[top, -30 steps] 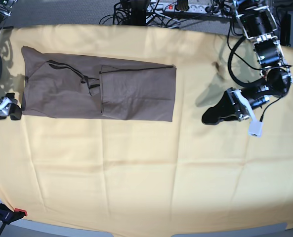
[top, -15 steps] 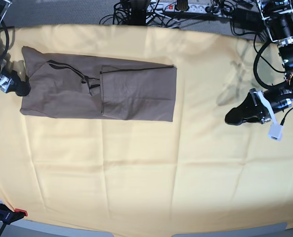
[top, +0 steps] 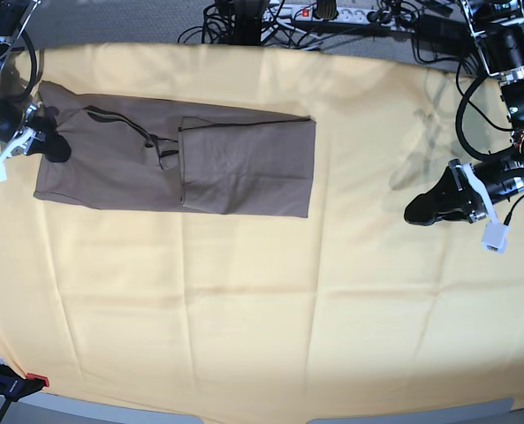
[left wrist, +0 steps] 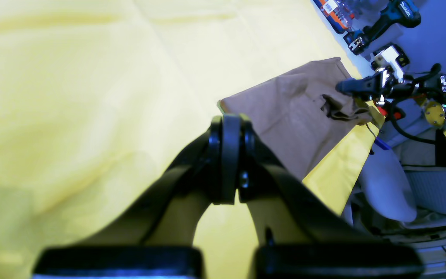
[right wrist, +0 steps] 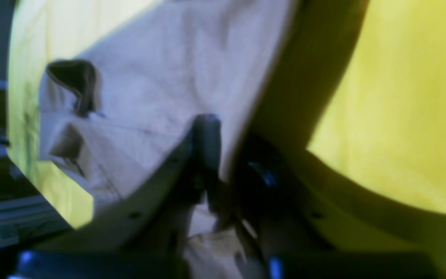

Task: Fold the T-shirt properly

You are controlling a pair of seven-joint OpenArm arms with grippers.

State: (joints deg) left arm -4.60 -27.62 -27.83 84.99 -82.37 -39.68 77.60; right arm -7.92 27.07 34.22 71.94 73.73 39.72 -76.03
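Note:
The taupe-brown T-shirt lies as a long folded rectangle at the back left of the yellow cloth. A folded panel lies on its right half. My right gripper is at the shirt's left edge. In the right wrist view the fingers are closing with the shirt's edge between them. My left gripper is shut and empty, high over bare yellow cloth far right of the shirt. In the left wrist view its tips are pressed together and the shirt lies beyond.
Cables and a power strip lie past the table's far edge. A red-handled clamp grips the cloth at the front left corner. A cordless drill lies past the far end in the left wrist view.
My right gripper moved down from beside the table's left edge onto the shirt's left edge and is closing there. My left arm drew back to the right, away from the shirt.

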